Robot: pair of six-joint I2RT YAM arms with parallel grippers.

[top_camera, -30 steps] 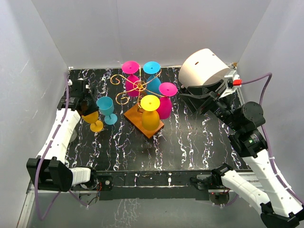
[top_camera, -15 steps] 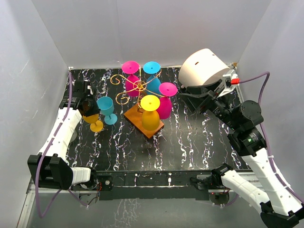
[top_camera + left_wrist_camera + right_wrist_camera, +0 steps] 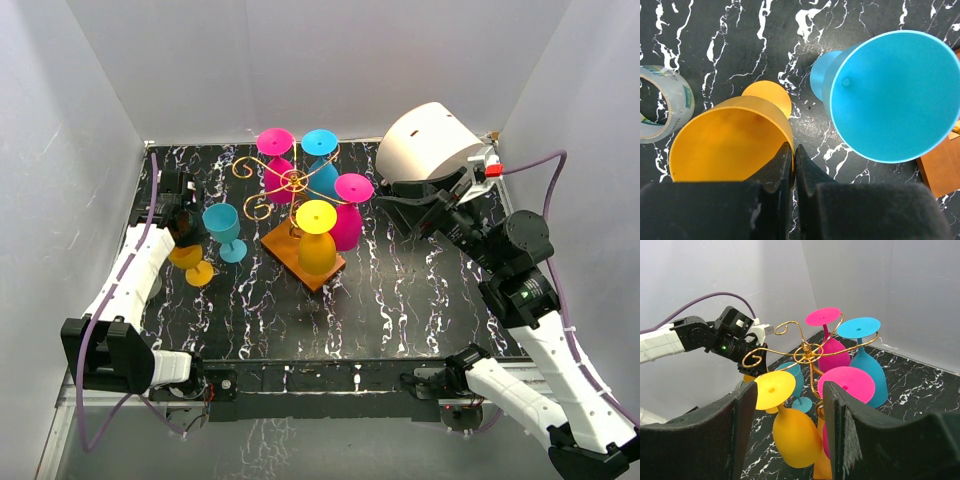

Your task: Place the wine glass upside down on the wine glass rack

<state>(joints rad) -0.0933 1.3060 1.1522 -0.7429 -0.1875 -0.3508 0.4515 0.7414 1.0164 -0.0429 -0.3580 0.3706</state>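
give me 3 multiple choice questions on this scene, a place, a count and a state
1. Where does the upright blue glass stand?
A) on the table, left of the rack
B) on the rack's base
C) beside the right arm
2. How many hung glasses are on the rack?
A) two
B) six
C) four
3. The left fingers are:
A) wide open
B) shut on the orange glass rim
C) out of view
Key: 1 A, it stands on the marble; 2 C, two pink, one blue, one yellow; 3 B, the wrist view shows them pinching the rim.
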